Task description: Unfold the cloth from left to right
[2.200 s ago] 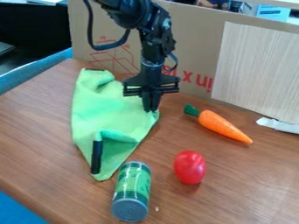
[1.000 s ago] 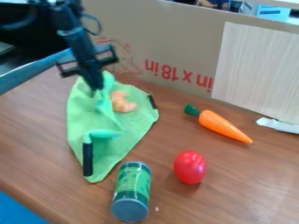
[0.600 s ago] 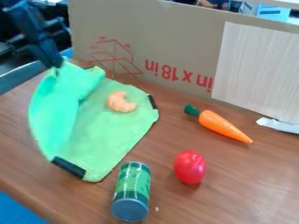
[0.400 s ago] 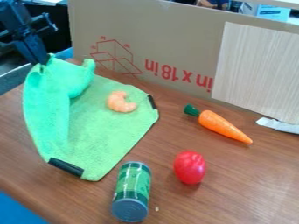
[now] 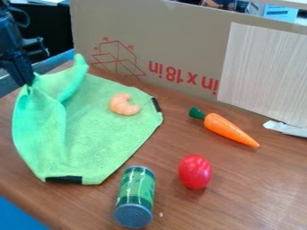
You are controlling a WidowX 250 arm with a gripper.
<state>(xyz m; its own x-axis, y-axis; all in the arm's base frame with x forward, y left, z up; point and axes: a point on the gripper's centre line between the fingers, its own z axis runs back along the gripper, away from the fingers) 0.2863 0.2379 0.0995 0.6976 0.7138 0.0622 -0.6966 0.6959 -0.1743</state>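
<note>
The black gripper (image 5: 26, 83) is clenched on the upper left part of the green cloth (image 5: 105, 137), which gathers into folds beneath its fingertips. Just to the gripper's right, a raised fold stands up in a narrow peak, while the cloth spreads on the tabletop (image 5: 246, 193) below and to the right of the gripper. A black strip (image 5: 63, 179) runs along the edge nearest the camera, below the gripper, and another black strip (image 5: 156, 104) sits on the right edge, well apart from it.

On the flat part of the cloth, to the gripper's right, lies a curled orange shrimp (image 5: 124, 106). Farther below and right, a green can (image 5: 137, 188) lies just beside the cloth with its grey end toward the camera; what it holds is hidden from view. Well to the gripper's right are an orange carrot (image 5: 228, 128) with a green top and, nearer the camera, a round red toy (image 5: 195, 171). Cardboard (image 5: 180, 40) with red markings stands upright beyond the cloth, to the right of the gripper.
</note>
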